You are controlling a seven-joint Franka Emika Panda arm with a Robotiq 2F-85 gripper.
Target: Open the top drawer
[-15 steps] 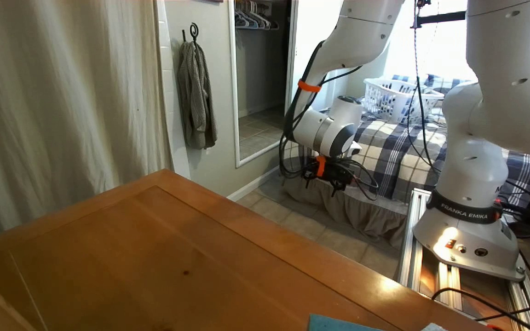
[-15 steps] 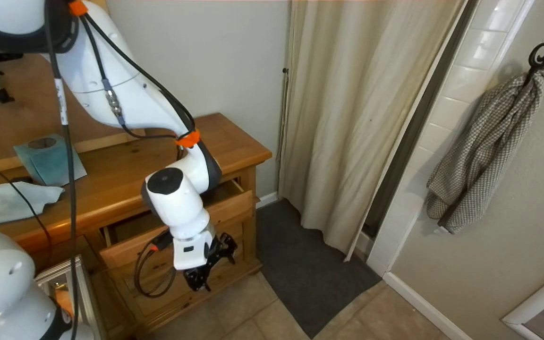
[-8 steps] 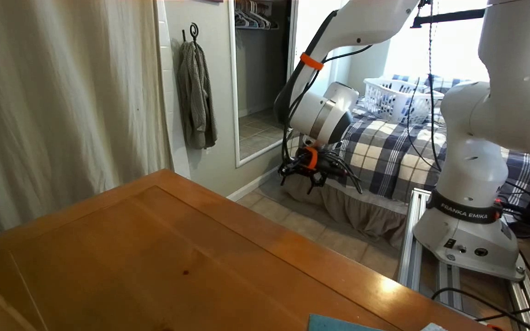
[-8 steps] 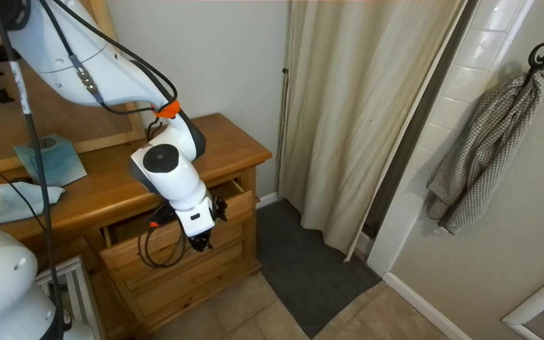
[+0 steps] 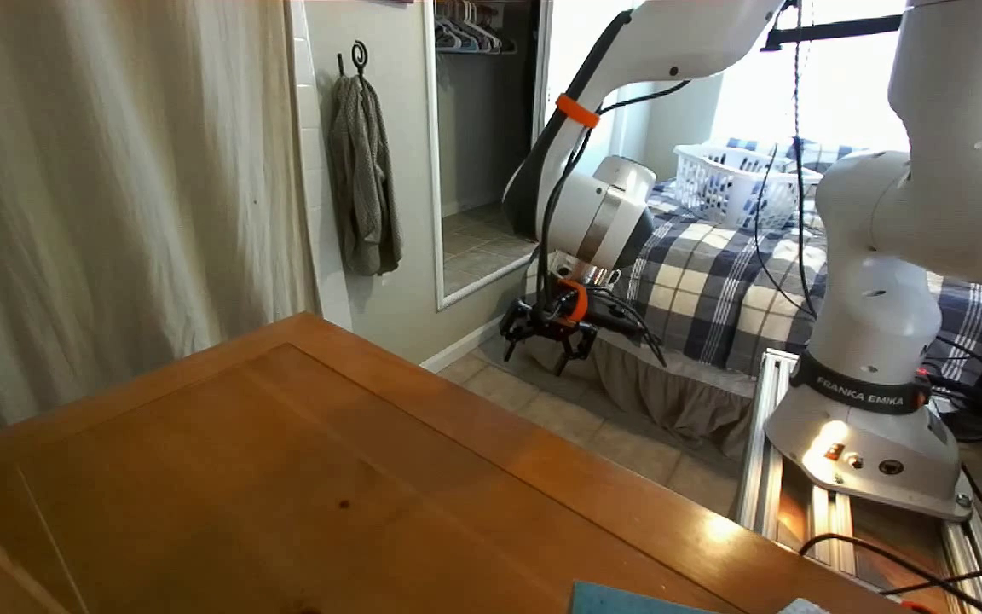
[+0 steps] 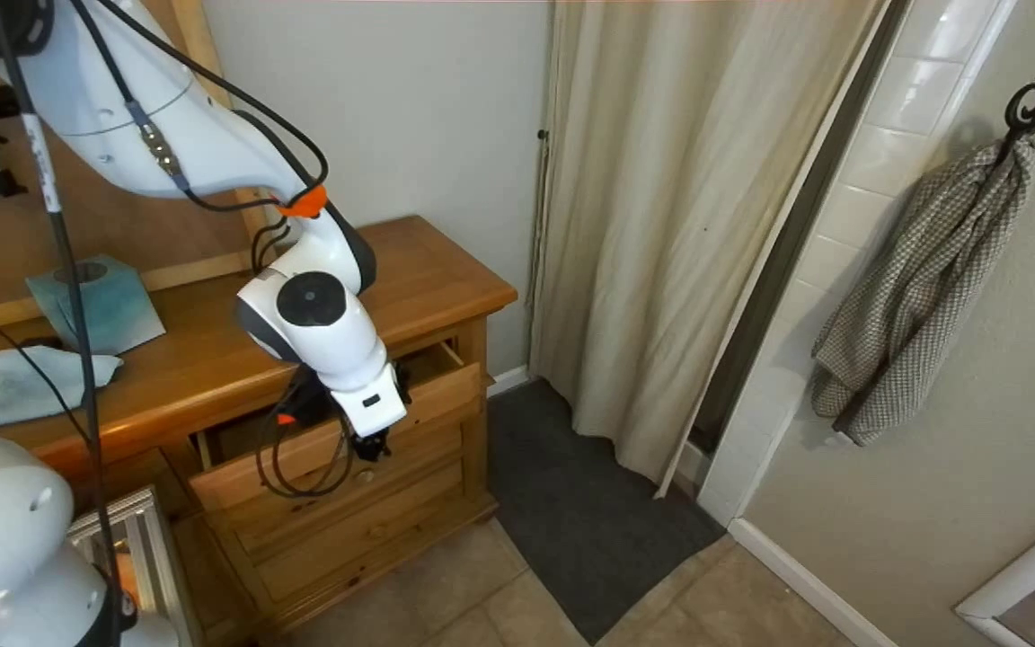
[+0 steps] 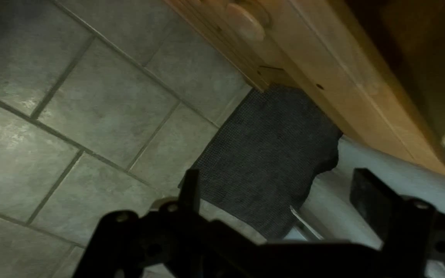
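The top drawer [image 6: 441,397] stands partly out of the dresser [image 6: 432,270], its inside showing behind the rim, but it has hardly moved so far and I judge the task far from done. If I swing in toward the dresser, I could bump the drawer's front and push it back. If I hook it and pull further, it might come off its support and drop; I cannot see how it is held. The knob [image 7: 245,23] juts out and could catch me on a careless sideways move.

My gripper [image 7: 276,185] is spread wide with nothing between its fingers [image 7: 373,208], which look apart from the wood in the wrist view. Closing here would likely pinch only air. Coming in at this slant, one finger could land inside the rim while its partner misses, twisting the drawer.

In an exterior view my cable loops [image 6: 306,494] hang across the drawer's front; whether they touch it I cannot tell. A snag on the knob would strain the wires. Farther out, a long cable [image 6: 85,359] passes in front of the tissue box [image 6: 118,310] and pale cloth [image 6: 10,391]; a big swing could sweep either off.
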